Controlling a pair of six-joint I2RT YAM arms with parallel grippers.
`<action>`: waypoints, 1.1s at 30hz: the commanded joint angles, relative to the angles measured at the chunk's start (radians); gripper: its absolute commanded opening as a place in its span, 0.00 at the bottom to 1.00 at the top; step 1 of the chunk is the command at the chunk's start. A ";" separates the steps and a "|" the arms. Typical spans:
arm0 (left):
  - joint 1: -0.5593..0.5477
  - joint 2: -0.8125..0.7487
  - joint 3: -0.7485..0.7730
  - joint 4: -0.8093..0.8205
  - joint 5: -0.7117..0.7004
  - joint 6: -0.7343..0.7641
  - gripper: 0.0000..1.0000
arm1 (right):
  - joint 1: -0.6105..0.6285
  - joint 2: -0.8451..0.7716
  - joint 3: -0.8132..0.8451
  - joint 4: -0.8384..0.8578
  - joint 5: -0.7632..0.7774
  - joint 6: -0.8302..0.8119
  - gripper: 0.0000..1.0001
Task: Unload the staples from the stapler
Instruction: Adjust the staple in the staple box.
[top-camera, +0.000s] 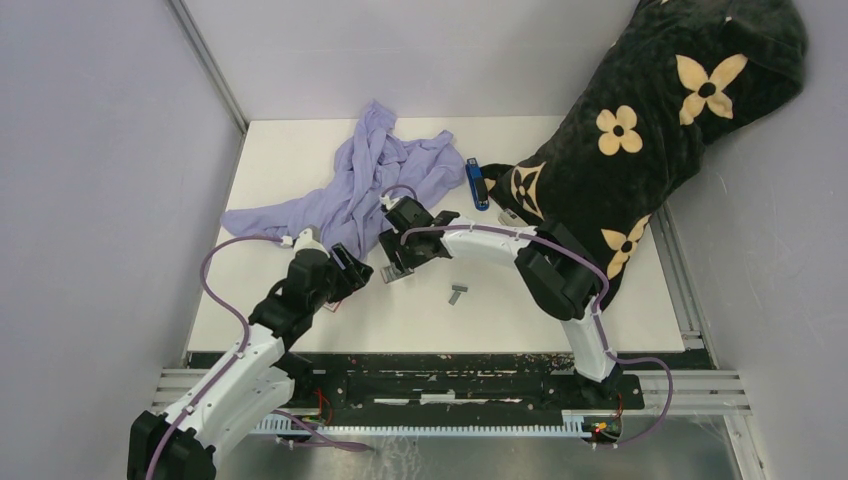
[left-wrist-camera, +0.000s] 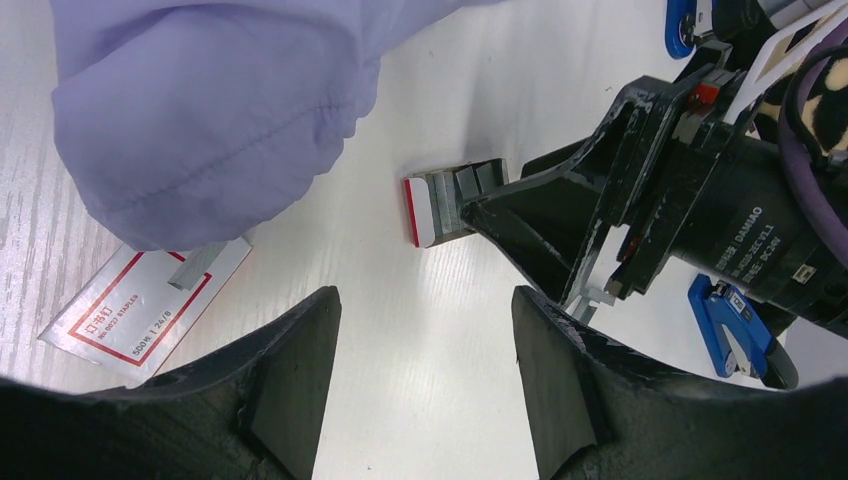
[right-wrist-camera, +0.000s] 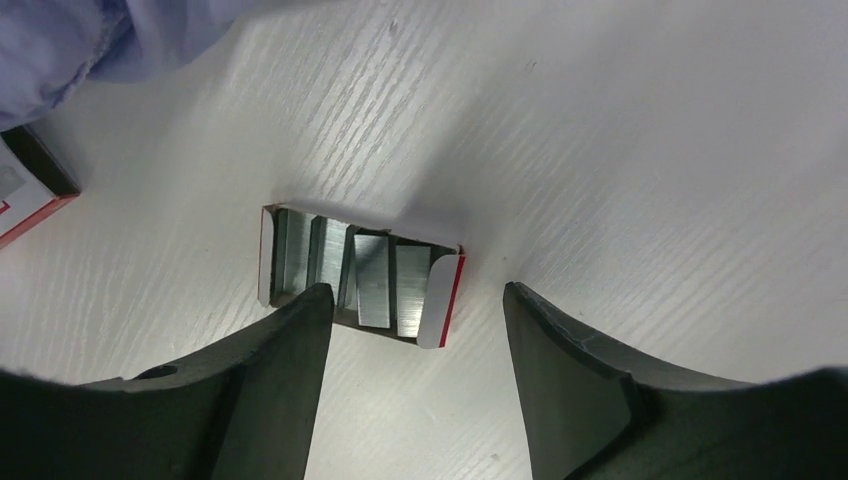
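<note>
The left pincer (left-wrist-camera: 425, 310) hangs open and empty above the white table (left-wrist-camera: 420, 400). Ahead of it and to its left, one short silver-grey ribbed strip of joined staples (left-wrist-camera: 195, 268) lies on a small red-and-white printed box (left-wrist-camera: 120, 320), half under the hem of a lilac cloth (left-wrist-camera: 210, 100). Such a strip is probably very light and stiff along its length. It is also brittle at the glued joints, so a hard pinch across the middle could snap it. The long flat sides look like the safest place to hold it, with the tips low against the table, since smooth metal may skate away. The right pincer (right-wrist-camera: 415, 300) is also open and holds nothing. Just ahead of its fingertips sits a small open white cardboard tray with a red edge (right-wrist-camera: 445, 300), and four more staples (right-wrist-camera: 372, 280) lie side by side in it. Its left finger (right-wrist-camera: 290, 340) overlaps the tray's near corner. These packed strips leave little gap for a fingertip, so the outermost one seems easiest to take. To the right of that pincer two more strips lie together on the table and are open to a grip. Beyond the pincer and to its right lies the blue plastic stapler (top-camera: 478, 184); whether any staples are inside it cannot be told. The strips look dull grey with a faint sheen, finely ribbed, thin and straight-edged.
</note>
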 joint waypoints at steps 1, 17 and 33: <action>0.003 -0.009 0.002 0.019 -0.015 -0.027 0.71 | -0.025 0.010 0.053 0.011 0.005 0.032 0.69; 0.002 0.002 0.002 0.025 -0.013 -0.029 0.71 | -0.032 0.022 0.058 0.028 -0.068 0.048 0.64; 0.004 0.000 0.001 0.024 -0.011 -0.028 0.71 | -0.027 0.047 0.057 0.015 -0.054 0.029 0.61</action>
